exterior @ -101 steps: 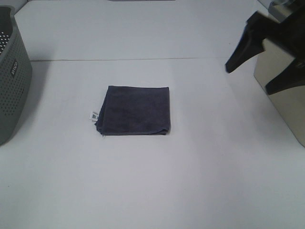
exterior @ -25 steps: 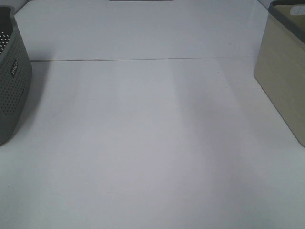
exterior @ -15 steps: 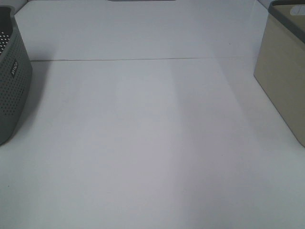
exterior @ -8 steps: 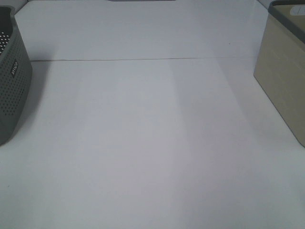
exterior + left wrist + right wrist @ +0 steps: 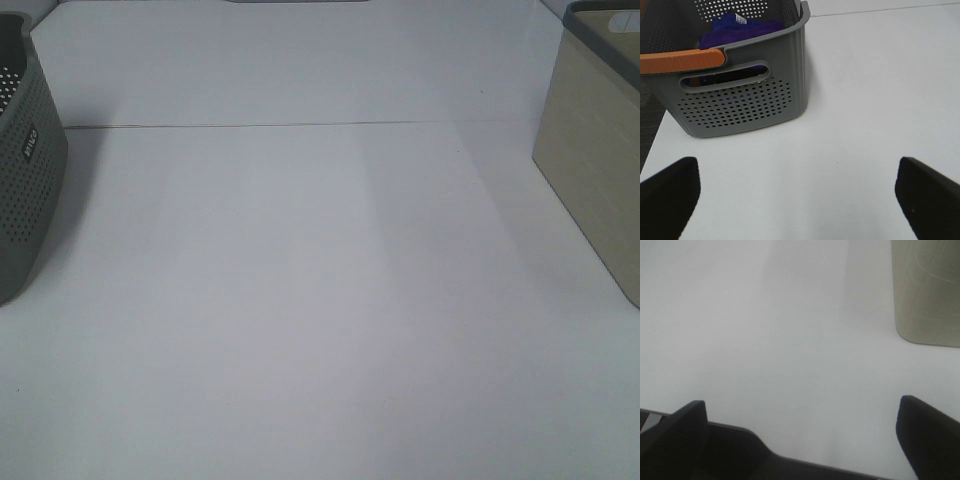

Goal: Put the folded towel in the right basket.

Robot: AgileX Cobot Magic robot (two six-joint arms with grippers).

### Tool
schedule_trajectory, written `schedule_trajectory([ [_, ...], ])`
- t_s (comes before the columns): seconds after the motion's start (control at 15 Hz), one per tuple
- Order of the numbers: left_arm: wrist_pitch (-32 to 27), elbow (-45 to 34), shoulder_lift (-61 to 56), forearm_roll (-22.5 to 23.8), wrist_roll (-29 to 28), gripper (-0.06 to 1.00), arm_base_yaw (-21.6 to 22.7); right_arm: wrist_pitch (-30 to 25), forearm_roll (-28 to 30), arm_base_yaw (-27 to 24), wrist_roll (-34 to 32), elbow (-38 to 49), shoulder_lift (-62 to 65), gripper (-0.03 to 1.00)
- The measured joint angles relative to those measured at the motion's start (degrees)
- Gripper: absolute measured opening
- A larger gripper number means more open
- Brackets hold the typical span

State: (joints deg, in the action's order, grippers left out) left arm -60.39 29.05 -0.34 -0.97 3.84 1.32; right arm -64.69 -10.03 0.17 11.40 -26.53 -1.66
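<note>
Folded towel isn't showing in any view. Right basket (image 5: 598,170) is getting clipped by the high view's right edge, so its inside is hidden; the right wrist view is only catching a lower corner of it (image 5: 927,295). Grey basket (image 5: 25,170) is running off the left edge. Left tool (image 5: 795,200) and right tool (image 5: 800,440) are showing only dark finger stubs at the frame corners, tips in view.

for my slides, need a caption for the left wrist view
Open left gripper above white table, facing gray basket holding purple cloth.
</note>
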Motion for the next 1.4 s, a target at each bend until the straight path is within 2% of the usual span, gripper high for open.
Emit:
schedule_trajectory([
  [1.4,0.0,0.0,0.0,-0.1,0.0,0.99,0.0,0.3,0.1,0.0,0.0,0.1,1.8,0.98],
])
